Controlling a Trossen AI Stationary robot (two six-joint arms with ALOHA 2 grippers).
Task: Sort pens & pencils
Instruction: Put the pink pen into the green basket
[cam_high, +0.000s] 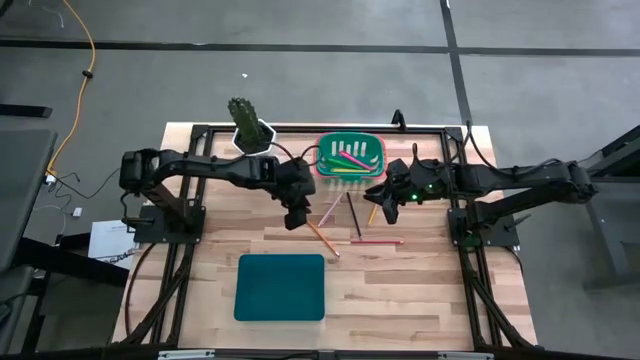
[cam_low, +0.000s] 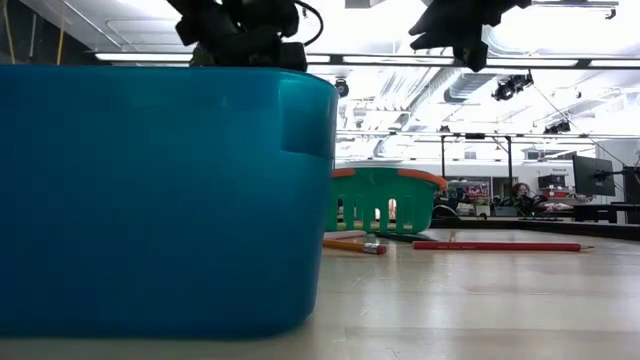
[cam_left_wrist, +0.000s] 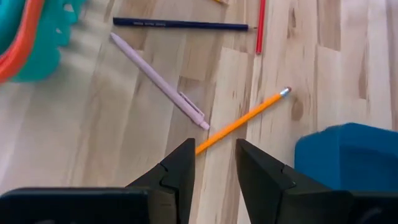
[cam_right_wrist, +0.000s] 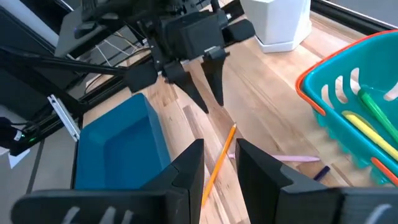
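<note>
Several thin pencils lie flat on the wooden table: an orange one (cam_left_wrist: 242, 118), a yellow one, a dark blue one (cam_left_wrist: 180, 25) and a red one (cam_high: 377, 242). A pale pink pen (cam_left_wrist: 158, 81) lies beside them. More pens, green and yellow (cam_right_wrist: 367, 118), lie in the green basket with an orange rim (cam_high: 350, 172). My left gripper (cam_left_wrist: 214, 146) hangs open above the orange pencil's near end and touches nothing. My right gripper (cam_right_wrist: 217, 146) is open too. It hovers over the table just in front of the basket, with a yellow pencil showing below it.
A teal bin (cam_high: 280, 287) stands near the table's front edge, left of centre. A white pot holding a green plant (cam_high: 247, 128) stands at the far edge, left of the basket. Bare wood lies right of the bin. In the low view both grippers hang high above the tabletop.
</note>
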